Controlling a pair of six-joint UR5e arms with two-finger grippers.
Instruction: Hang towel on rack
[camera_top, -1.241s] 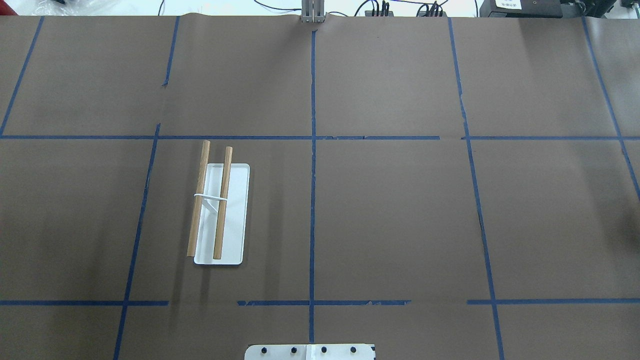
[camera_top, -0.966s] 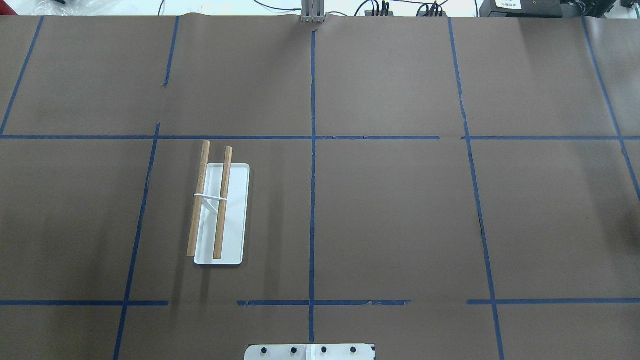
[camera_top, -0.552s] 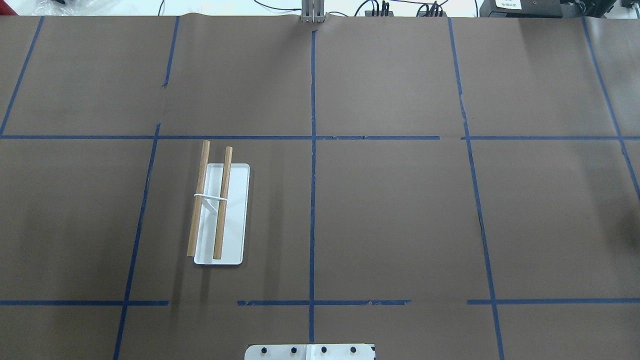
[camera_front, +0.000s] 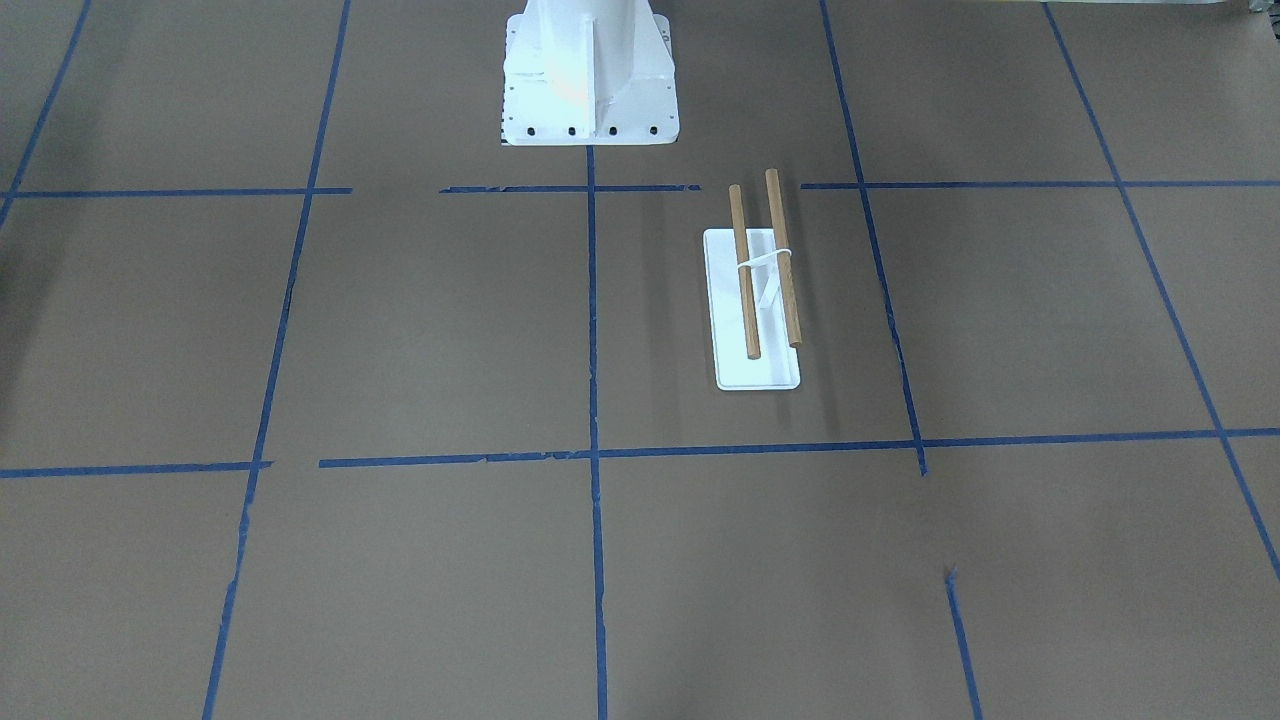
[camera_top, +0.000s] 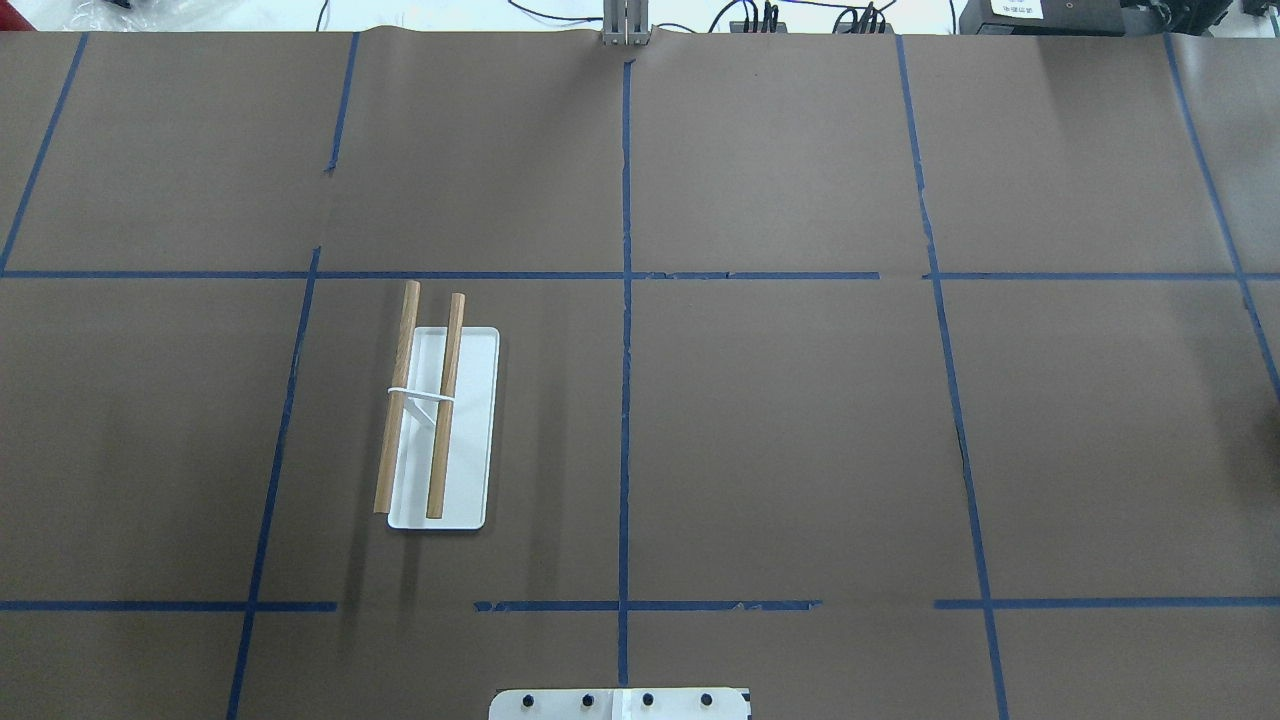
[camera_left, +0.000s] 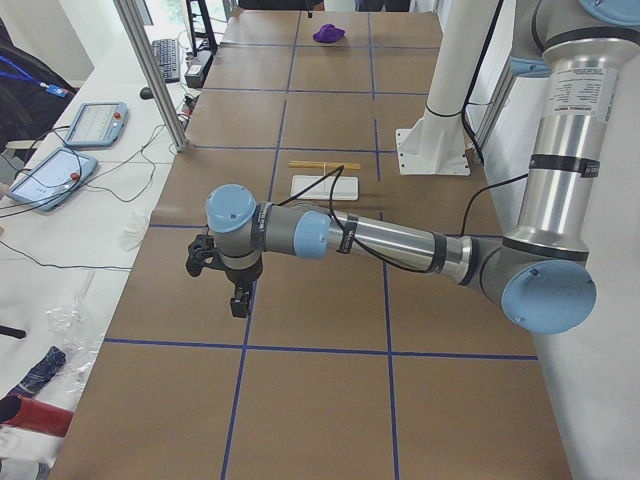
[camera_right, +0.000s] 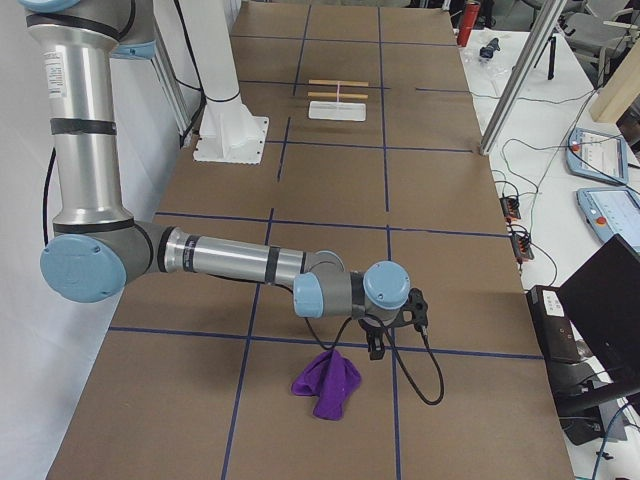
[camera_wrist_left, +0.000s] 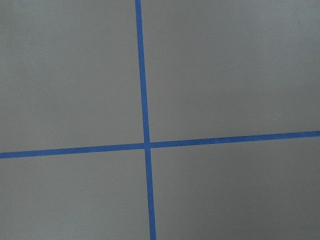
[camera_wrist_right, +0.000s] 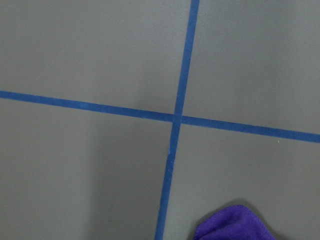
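The rack (camera_top: 470, 430) has a flat white base, a white upright and two brown wooden rods. It stands left of the table's middle and also shows in the front view (camera_front: 725, 310). The purple towel (camera_right: 328, 385) lies crumpled on the table at its far right end, and its edge shows in the right wrist view (camera_wrist_right: 235, 224). My right gripper (camera_right: 375, 345) hovers just beside and above the towel. My left gripper (camera_left: 238, 300) hangs over the table's left end, far from the rack. Both grippers show only in the side views, so I cannot tell whether they are open or shut.
The large white pedestal (camera_front: 588, 75) with bolt holes stands at the robot's edge of the table. Blue tape lines (camera_top: 625, 400) cross the brown table cover. Tablets and cables (camera_left: 60, 170) lie off the table's far edge.
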